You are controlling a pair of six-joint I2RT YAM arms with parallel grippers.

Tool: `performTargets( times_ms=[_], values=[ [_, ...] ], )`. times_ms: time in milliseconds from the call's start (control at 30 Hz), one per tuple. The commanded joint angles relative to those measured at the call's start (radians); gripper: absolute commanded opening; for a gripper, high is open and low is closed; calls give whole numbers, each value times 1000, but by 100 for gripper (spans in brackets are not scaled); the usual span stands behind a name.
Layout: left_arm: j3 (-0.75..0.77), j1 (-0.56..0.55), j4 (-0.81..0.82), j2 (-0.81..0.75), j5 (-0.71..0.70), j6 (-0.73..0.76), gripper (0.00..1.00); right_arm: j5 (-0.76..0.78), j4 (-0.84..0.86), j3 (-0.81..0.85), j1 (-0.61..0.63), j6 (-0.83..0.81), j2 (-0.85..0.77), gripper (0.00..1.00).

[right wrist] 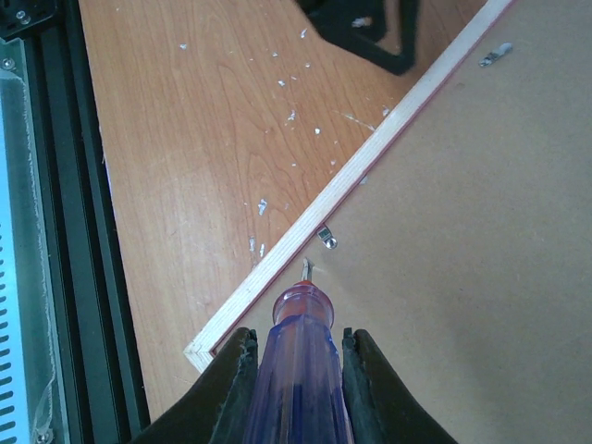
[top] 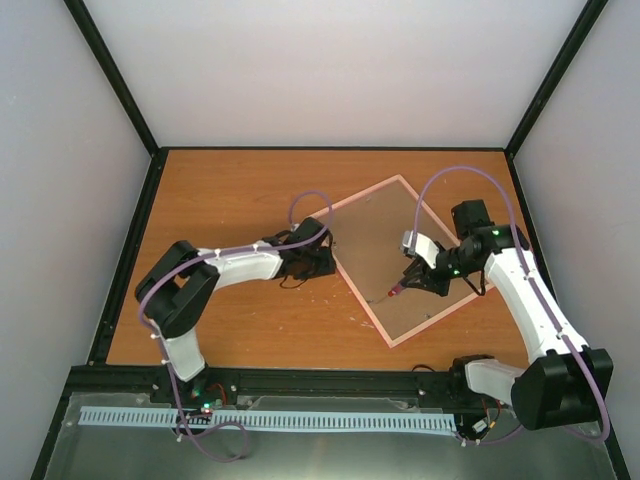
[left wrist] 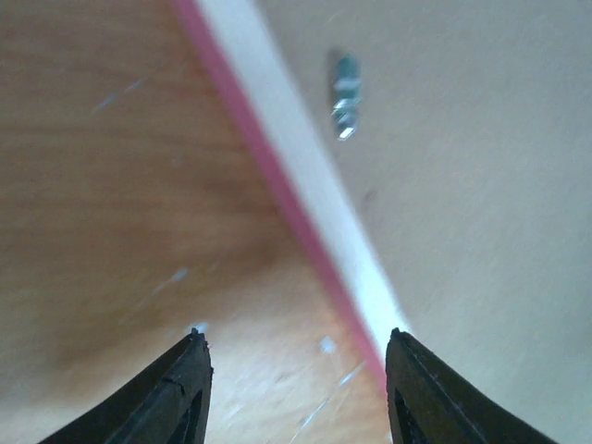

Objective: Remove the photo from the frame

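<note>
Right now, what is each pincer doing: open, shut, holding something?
Left pincer: open, empty, at the frame edge.
Right pincer: shut on the screwdriver.

Robot test cell in a laboratory. A bare wooden desk (top: 230, 200) is closed in on three sides by plain pale panels (top: 330, 70) set in black metal struts (top: 112, 75), which descend from 11 and 1 o'clock to the desk's far corners. At 6 o'clock, a black rail (top: 330, 380) carries two white-and-black robot arms, left arm (top: 240, 265) and right arm (top: 525, 285), trailing purple cables (top: 465, 170); a slotted pale-blue cable duct (top: 300, 420) lies alongside.
</note>
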Motion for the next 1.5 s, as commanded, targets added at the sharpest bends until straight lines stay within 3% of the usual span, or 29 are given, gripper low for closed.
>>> performTargets(
  times_ms=[0, 300, 967, 1467],
  values=[
    [141, -18, -70, 107, -3, -47, 51, -21, 15, -14, 27, 7, 21, 3],
    [267, -37, -181, 243, -26, -118, 44, -12, 81, -48, 65, 60, 30, 3],
    [239, -48, -156, 275, -24, -117, 10, 65, 235, -47, 75, 217, 67, 3],
    [207, -48, -121, 272, -18, -107, 1, 149, 374, -55, 103, 462, 61, 3]
  ],
)
